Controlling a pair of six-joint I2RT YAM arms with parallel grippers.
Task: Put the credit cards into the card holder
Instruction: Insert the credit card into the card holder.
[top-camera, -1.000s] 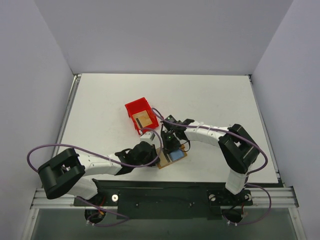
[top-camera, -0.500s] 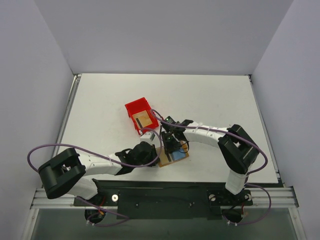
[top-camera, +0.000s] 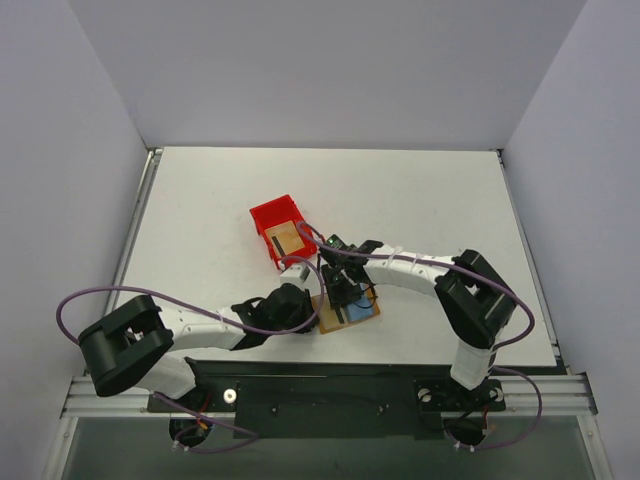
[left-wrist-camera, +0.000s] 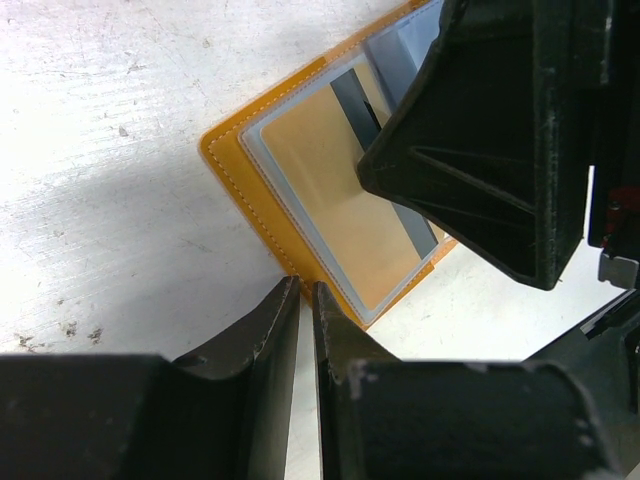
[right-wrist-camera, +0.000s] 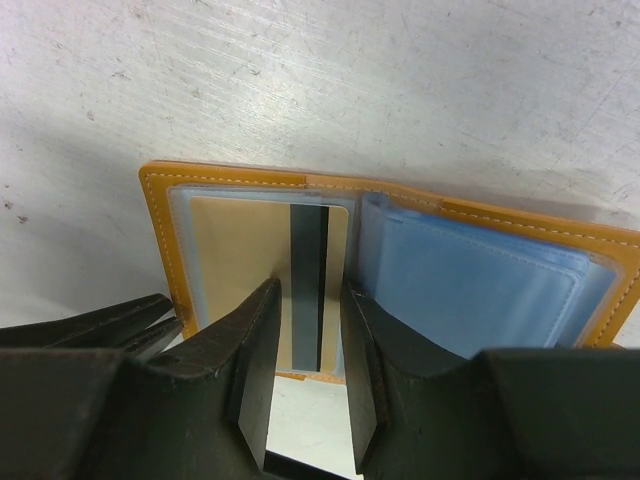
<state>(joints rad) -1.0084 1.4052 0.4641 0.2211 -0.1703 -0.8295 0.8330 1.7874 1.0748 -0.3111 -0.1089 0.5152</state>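
The open card holder (top-camera: 362, 310) is laid at 5 o'clock from the red bin (top-camera: 262, 215), long axis run roughly 8 to 2 o'clock. Its edge is pinched by the left gripper (left-wrist-camera: 305, 290); its pocketed credit card (right-wrist-camera: 235, 260) is straddled by the parted right gripper (right-wrist-camera: 308, 290).

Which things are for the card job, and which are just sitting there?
For the job: open card holder; credit card in its sleeve; second credit card, inside the bin; left gripper; right gripper.
Just lying about: red bin; white table.
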